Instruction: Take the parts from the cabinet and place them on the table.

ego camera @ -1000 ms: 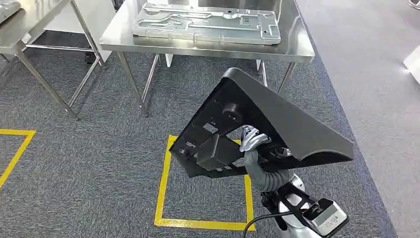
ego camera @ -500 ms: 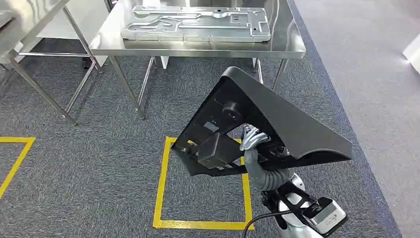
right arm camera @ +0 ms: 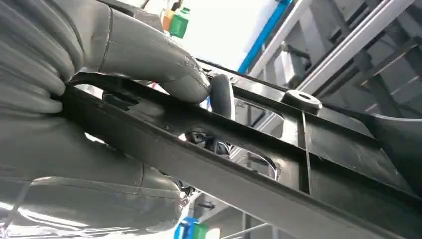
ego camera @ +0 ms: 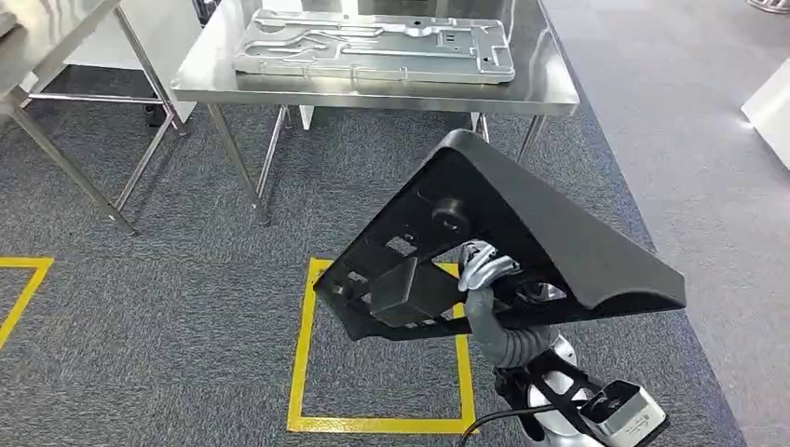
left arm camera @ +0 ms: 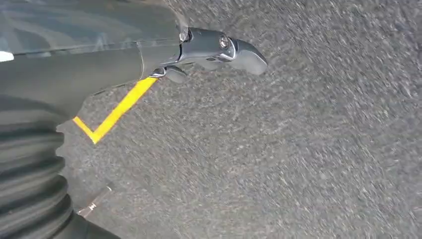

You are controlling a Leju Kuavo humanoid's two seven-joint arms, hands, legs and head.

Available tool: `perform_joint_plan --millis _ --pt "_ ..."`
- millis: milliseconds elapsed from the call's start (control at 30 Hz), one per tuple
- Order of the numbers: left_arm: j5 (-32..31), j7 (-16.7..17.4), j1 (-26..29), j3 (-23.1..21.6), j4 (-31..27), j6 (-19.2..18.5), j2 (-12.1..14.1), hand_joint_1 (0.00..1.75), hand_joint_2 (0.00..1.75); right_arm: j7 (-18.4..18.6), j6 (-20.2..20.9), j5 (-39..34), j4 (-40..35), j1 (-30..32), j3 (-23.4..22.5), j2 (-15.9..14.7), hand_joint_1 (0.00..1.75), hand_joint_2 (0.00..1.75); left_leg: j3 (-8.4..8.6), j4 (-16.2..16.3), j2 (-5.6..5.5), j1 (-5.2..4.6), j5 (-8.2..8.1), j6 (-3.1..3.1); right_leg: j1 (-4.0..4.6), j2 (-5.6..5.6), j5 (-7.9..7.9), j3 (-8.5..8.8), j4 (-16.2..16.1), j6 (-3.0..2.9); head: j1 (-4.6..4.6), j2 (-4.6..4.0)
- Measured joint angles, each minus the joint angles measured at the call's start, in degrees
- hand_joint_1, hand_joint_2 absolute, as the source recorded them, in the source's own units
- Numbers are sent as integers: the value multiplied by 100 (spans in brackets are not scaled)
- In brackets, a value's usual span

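Observation:
A large black plastic part (ego camera: pixel 550 233), wedge-shaped with a ribbed open underside, is carried tilted over the carpet in front of me. My right hand (ego camera: pixel 484 265) grips its inner frame from below. In the right wrist view the thumb (right arm camera: pixel 164 64) presses on a rib of the black part (right arm camera: pixel 323 144). The steel table (ego camera: pixel 373 91) stands ahead with a flat silver metal plate (ego camera: pixel 373 45) lying on it. My left hand (left arm camera: pixel 219 47) hangs over the grey carpet, holding nothing.
A second steel table (ego camera: pixel 37 28) stands at the far left, its legs reaching the carpet. A yellow tape square (ego camera: pixel 303 354) marks the floor under the part, and more yellow tape (ego camera: pixel 23 289) lies at the left. A white object (ego camera: pixel 773 107) sits at the right edge.
The whole picture has barely shifted, and the table and floor square sit almost the same in it. The black part stays in my right hand, in about the same place.

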Motion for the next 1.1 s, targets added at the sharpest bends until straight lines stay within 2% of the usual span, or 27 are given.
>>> perform_joint_plan --millis 33,100,133,167,233,267,300,333,400,467,500,533,567,600,633,667,700,733,767,800,867,900,967,1000,1033,1067,1100 --pt "0 -4 0 4 0 5 7 0 175 0 -9 -2 -4 13 0 -2 175 175 36 0 0 1 -30 -10 -1 -13 190 72 -226 -10 0 0" --pt "0 -9 2 9 0 7 7 0 175 0 -29 0 -53 22 0 -4 175 175 158 -1 1 2 -116 -44 2 -43 806 545 -1262 -66 0 0" --pt "0 -18 2 9 0 7 7 0 175 0 -39 0 -74 20 0 -4 175 175 175 -11 9 2 -160 -69 15 -86 948 727 -1701 -111 0 0" --pt "0 -24 -9 9 0 2 9 0 175 0 -48 2 -79 19 0 -4 175 175 208 -10 10 -16 -181 -103 61 -109 658 717 -1710 -147 0 0" --pt "0 -33 -8 9 0 0 17 0 175 0 -59 2 -103 37 0 -7 175 175 244 -68 33 -17 -214 -186 81 -97 759 743 -1761 -254 0 0" --pt "-2 -35 -3 11 0 0 17 0 175 0 -61 4 -107 50 0 -7 175 175 300 18 31 -30 -154 -225 56 -74 771 782 -1777 -291 0 0" --pt "0 -35 -10 11 0 0 22 0 175 0 -61 4 -120 57 0 -7 175 175 325 93 36 -28 -156 -244 44 -44 754 888 -1783 -326 -2 0" --pt "0 -33 -23 11 0 -2 37 0 175 0 -57 4 -144 60 -2 -7 175 175 227 331 33 0 -160 -258 38 -65 713 1003 -1828 -374 2 0" --pt "-2 -35 -28 11 0 -4 48 0 175 0 -53 7 -149 45 0 -4 175 175 -313 1158 6 9 -274 -305 47 -59 627 1109 -1833 -428 -2 0" --pt "0 -35 2 13 0 -2 61 0 175 0 -53 7 -146 64 -2 -4 175 175 -840 1760 6 8 -716 -322 57 -13 522 1205 -1833 -444 -2 0" --pt "0 -37 22 15 0 -2 61 0 175 0 -53 7 -144 75 0 -4 175 175 -984 1793 6 8 -857 -318 61 12 464 1278 -1833 -442 -2 0" --pt "2 -37 31 15 0 -2 61 0 175 0 -53 7 -144 78 -2 -4 175 175 -1021 1636 6 8 -855 -301 64 34 399 1360 -1833 -438 -2 0" --pt "2 -37 34 15 0 -2 61 0 175 0 -53 7 -144 79 0 -4 175 175 -984 1321 4 6 -703 -274 70 42 328 1454 -1833 -431 -2 0" --pt "0 -37 36 15 0 -2 61 0 175 0 -53 7 -144 79 0 -4 175 175 -897 880 1 2 -380 -240 81 46 248 1561 -1833 -426 -2 0" --pt "0 -37 52 15 0 -2 66 0 175 0 -53 7 -144 83 -2 -4 175 175 -821 427 3 -30 166 -172 78 49 167 1611 -1837 -419 0 0" --pt "0 -37 65 15 0 -2 98 0 175 0 -53 7 -136 81 0 -4 175 175 -834 244 -25 -67 652 -147 100 62 95 1677 -1797 -391 0 0" --pt "2 -42 63 17 0 0 96 0 175 0 -53 9 -138 104 0 -4 175 175 -797 238 -21 -78 497 -148 86 97 55 1685 -1831 -337 2 0" --pt "0 -42 60 17 0 0 98 0 175 0 -53 7 -140 101 0 -4 175 175 -744 241 -21 -102 522 -112 64 99 21 1724 -1888 -296 -4 0" --pt "-2 -39 51 17 0 2 111 0 175 0 -53 9 -142 100 0 -4 175 175 -693 177 -26 -95 480 -67 66 90 91 1761 -1789 -256 0 0" --pt "-2 -33 29 17 0 7 109 0 175 0 -55 7 -144 82 0 -2 175 175 -590 130 -34 -84 456 -28 77 91 198 1715 -1623 -208 0 0" --pt "-2 -26 15 17 0 26 109 0 175 0 -57 9 -142 68 2 -4 175 175 -399 26 -37 -50 382 27 53 27 406 1305 -894 -154 0 0" --pt "0 -26 13 17 0 24 109 0 175 0 -61 11 -142 69 4 -4 175 175 -335 17 -38 -40 327 29 46 25 320 1008 -525 -136 0 0" --pt "-2 -26 18 17 0 35 109 0 175 0 -68 11 -140 81 4 -4 175 175 -200 17 -43 -29 197 29 12 15 -236 531 -113 -88 0 0" --pt "0 -26 25 17 0 42 103 0 175 0 -68 13 -140 86 4 -4 175 175 -119 17 -49 -26 129 25 -3 5 -472 392 -98 -62 0 0" --pt "0 -26 29 17 0 55 98 0 175 0 -66 13 -138 88 4 -4 175 175 -19 18 -57 -18 54 15 -15 -12 -559 320 -216 -51 0 0" --pt "0 -26 29 20 0 59 94 0 175 0 -55 13 -136 88 4 -2 175 175 90 18 -67 -7 -29 -3 -20 -21 -452 330 -493 -46 0 0" --pt "-2 -26 26 20 0 68 87 0 175 0 -44 20 -136 88 4 -2 175 175 192 17 -74 4 -105 -24 -24 -29 -180 389 -844 -43 0 0"
